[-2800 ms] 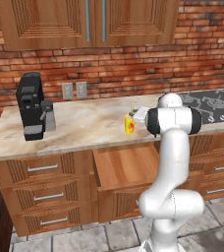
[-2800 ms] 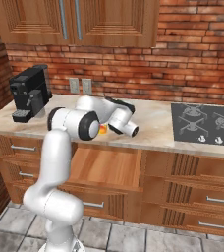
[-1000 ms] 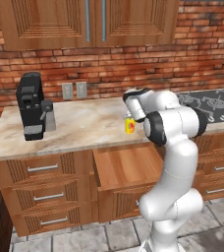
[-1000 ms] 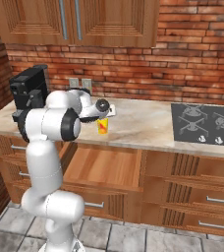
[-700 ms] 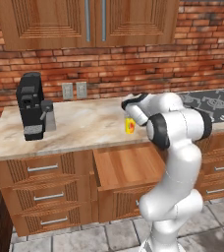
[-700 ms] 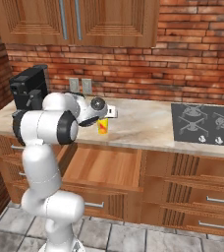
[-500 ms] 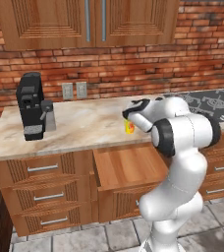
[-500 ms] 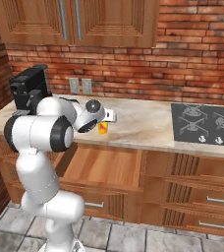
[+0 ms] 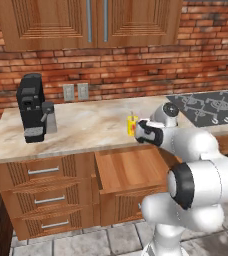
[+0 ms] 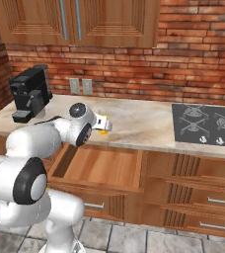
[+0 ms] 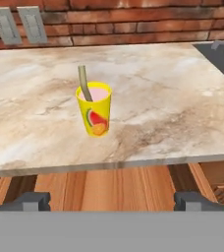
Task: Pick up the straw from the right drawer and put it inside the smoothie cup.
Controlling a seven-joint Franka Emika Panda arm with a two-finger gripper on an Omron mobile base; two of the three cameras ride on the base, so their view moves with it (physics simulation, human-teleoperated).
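- Hovering over the open drawer (image 11: 109,184), the gripper (image 11: 113,199) has its two fingertips (image 11: 33,199) spread wide with nothing between them; it is released and empty.
- Directly ahead in the hand view, the cup (image 11: 95,109) stands upright on the marble counter (image 11: 173,103), set back a little from the counter's front edge.
- The straw (image 11: 84,82) is inside the cup, leaning toward the rim on the wall side with its upper end poking out above the pink fill.
- From the left base view, the cup (image 9: 132,125) sits just beside the hand, with the drawer (image 9: 131,170) pulled out below it; the right base view shows the drawer floor (image 10: 102,165) bare.
- Judged from this, the placing step looks done: straw in cup, hand let go and apart from it.
- What seems left is a clean retreat, calling for the hand to stay clear of the cup so that neither it nor the straw is knocked.
- Further off stand the coffee machine (image 9: 32,107) at the counter's left, wall sockets (image 11: 20,23) on the brick, and the hob (image 10: 208,124) to the right.
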